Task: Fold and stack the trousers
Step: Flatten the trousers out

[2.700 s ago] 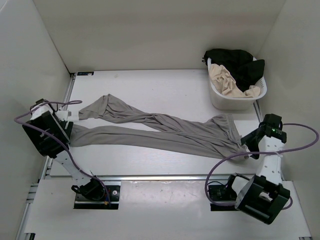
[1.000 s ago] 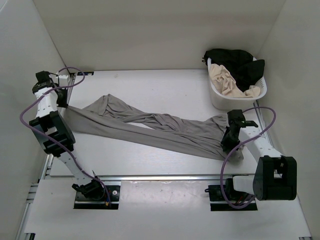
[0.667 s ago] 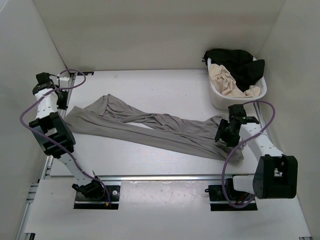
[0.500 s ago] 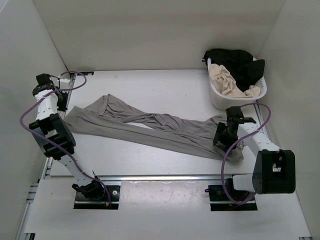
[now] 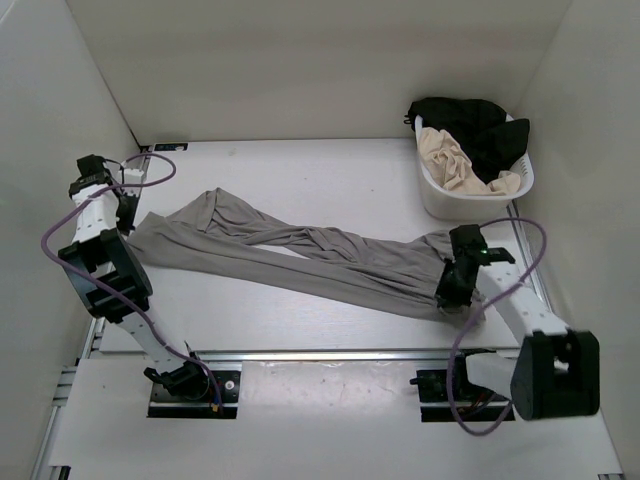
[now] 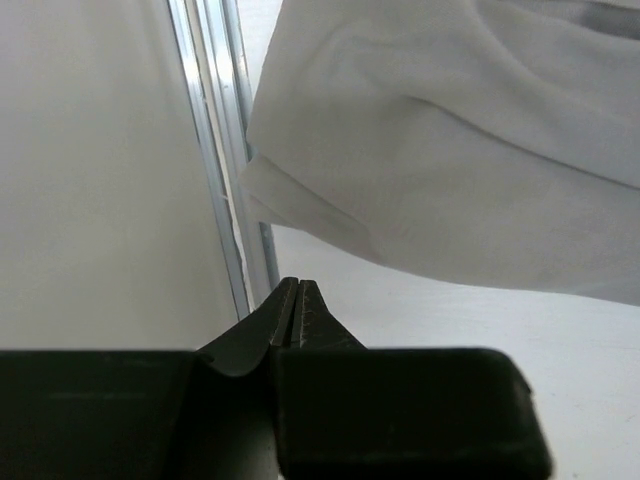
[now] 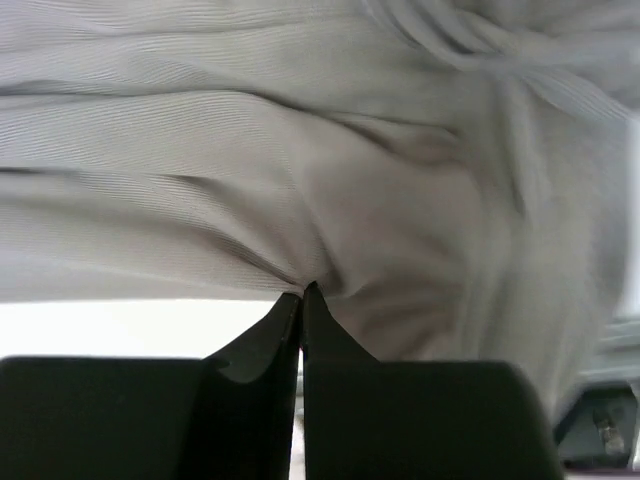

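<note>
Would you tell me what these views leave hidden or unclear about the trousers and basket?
Top view: the right gripper covers the waist end of the trousers.
Right wrist view: cloth runs off top and sides; right part blurred.
Top view: black garment and beige garment hide the bottom of the basket.

A white plastic basket (image 5: 440, 203) stands at the far right of the white table (image 5: 320, 170). It holds 2 garments: a beige one (image 5: 450, 160) in front and a black one (image 5: 480, 125) behind. A metal rail (image 6: 215, 150) lines the table's left edge.
</note>
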Tool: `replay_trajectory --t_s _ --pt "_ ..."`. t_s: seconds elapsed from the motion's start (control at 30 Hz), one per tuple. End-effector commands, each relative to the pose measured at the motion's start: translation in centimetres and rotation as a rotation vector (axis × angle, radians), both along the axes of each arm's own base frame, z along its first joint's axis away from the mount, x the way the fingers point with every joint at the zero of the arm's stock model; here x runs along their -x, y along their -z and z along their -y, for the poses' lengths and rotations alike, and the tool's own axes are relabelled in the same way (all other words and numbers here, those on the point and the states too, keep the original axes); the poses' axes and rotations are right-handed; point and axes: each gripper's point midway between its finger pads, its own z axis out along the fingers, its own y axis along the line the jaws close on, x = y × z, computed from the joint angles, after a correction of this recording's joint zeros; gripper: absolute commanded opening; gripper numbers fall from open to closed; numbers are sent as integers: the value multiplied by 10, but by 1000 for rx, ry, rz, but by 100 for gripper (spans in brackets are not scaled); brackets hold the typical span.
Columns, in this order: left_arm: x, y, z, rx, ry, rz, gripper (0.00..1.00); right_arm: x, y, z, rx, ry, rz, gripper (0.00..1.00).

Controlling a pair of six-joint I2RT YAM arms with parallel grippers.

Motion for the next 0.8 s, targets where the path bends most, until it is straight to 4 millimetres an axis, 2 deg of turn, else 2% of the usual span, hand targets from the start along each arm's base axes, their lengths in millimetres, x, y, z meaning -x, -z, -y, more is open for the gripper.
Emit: replay_trajectory --t_s 0.0,0.07,0.1,0.13,0.2,0.27,0.33,0.4,0.47,0.5,0.57,0.6,0.63,0.67,0.73,0.77 --pt "12 -27 -9 -56 -19 25 14 -7 -56 12 62 109 146 0" --pt "14 -27 -13 -60 -22 22 14 11 -59 11 57 139 112 0" --pt "17 -26 -13 -62 -26 9 14 14 -63 3 20 156 118 0" --pt "17 -26 -13 -62 -26 9 14 25 -51 -2 6 150 73 0" --pt "19 -22 -12 -53 -25 -9 14 43 -41 -7 1 133 6 0" --pt "21 -18 -9 -29 -28 -24 14 64 -27 -6 30 122 -98 0" --pt "21 -17 -9 -24 -28 -35 14 77 -23 -1 61 123 -161 0" --pt "21 -10 -9 -13 -28 -55 14 91 -24 5 104 115 -217 9" --pt "18 -4 -4 6 -23 -60 14 93 -27 5 92 88 -204 20" --pt "15 -8 -5 0 -24 -50 17 88 -32 2 74 73 -181 26" --pt "8 3 0 29 -26 -62 31 67 -52 -2 53 42 -91 36" --pt "2 1 4 36 -11 -57 35 53 -63 -2 58 34 -33 52" --pt "2 12 5 51 -19 -78 41 38 -73 -1 71 31 17 60" --pt "-4 12 6 49 -10 -74 53 17 -94 -2 76 38 80 66" --pt "-14 14 8 80 -17 -55 64 -8 -108 3 102 69 138 78" --pt "-18 23 11 88 -7 -71 70 -18 -106 6 109 92 118 78"
